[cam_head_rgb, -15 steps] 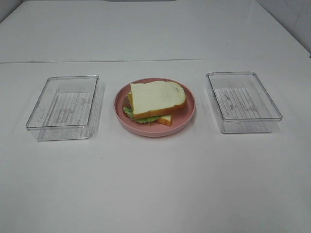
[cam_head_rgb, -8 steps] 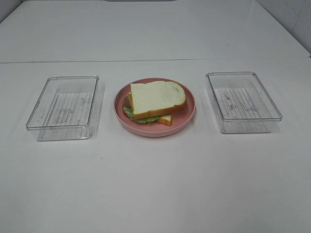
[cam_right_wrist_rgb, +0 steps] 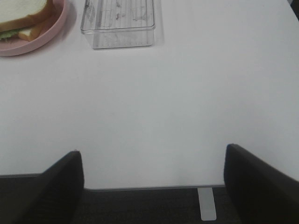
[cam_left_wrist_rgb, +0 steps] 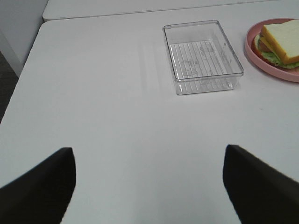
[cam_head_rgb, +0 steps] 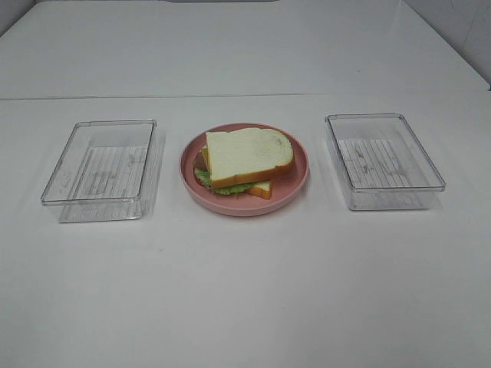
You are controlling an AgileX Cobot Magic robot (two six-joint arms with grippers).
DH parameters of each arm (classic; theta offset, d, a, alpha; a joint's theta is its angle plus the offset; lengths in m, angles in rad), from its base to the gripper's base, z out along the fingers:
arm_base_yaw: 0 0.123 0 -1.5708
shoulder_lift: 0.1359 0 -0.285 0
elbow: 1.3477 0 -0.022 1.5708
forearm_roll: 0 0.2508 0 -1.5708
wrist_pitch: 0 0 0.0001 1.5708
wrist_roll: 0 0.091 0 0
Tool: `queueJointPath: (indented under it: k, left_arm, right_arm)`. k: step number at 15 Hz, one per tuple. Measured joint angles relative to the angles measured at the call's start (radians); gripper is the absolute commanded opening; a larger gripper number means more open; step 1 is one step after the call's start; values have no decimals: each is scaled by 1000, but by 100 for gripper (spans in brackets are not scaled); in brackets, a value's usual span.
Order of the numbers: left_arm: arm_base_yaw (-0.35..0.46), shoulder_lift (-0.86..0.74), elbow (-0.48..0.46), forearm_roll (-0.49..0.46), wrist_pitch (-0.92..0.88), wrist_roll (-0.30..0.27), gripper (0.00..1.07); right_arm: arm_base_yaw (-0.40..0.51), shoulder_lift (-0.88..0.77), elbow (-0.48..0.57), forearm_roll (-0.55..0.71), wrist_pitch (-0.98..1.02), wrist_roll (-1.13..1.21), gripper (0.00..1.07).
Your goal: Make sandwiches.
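Observation:
A stacked sandwich rests on the round pink plate at the table's middle: a white bread slice with orange-brown crust on top, green lettuce and a second slice peeking out below. The same sandwich shows at the edge of the left wrist view, and the sandwich also appears in a corner of the right wrist view. My left gripper is open above bare table, well short of the left tray. My right gripper is open near the table's front edge. Neither arm appears in the exterior high view.
A clear rectangular tray stands left of the plate and another clear tray right of it; both hold nothing. The left tray and the right tray also show in the wrist views. The table's edge lies under the right gripper.

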Motion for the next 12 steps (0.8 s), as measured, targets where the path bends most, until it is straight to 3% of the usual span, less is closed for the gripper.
queueJointPath:
  k: [4, 12]
  left_arm:
    - [0, 0, 0, 0, 0, 0, 79]
    - [0, 0, 0, 0, 0, 0, 79]
  right_arm:
    - [0, 0, 45, 13, -98, -12, 80]
    - [0, 0, 45, 13, -113, -6, 80]
